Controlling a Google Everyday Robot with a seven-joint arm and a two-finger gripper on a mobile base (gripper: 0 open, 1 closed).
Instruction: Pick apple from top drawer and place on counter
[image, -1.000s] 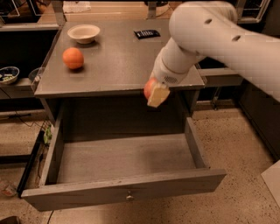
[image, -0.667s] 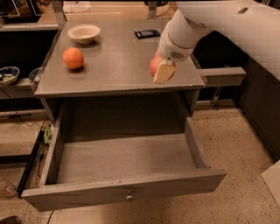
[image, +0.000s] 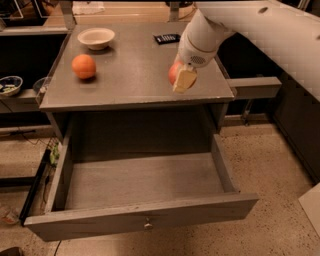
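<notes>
The red apple (image: 174, 72) is held in my gripper (image: 181, 78), over the right front part of the grey counter (image: 130, 70). A pale fingertip (image: 184, 80) covers the apple's right side. I cannot tell whether the apple touches the counter. The top drawer (image: 140, 180) is pulled wide open below, its grey inside showing nothing in it, with a small metal pull (image: 147, 223) at the middle of its front panel. My white arm (image: 250, 30) comes in from the upper right.
An orange round fruit (image: 83, 66) sits at the counter's left. A pale bowl (image: 96, 37) stands at the back left, a small dark object (image: 166, 38) at the back. A shelf with a bowl (image: 10, 85) is at far left. Speckled floor surrounds the drawer.
My gripper has carried the apple up from the counter's front edge and back over the counter's right front part.
</notes>
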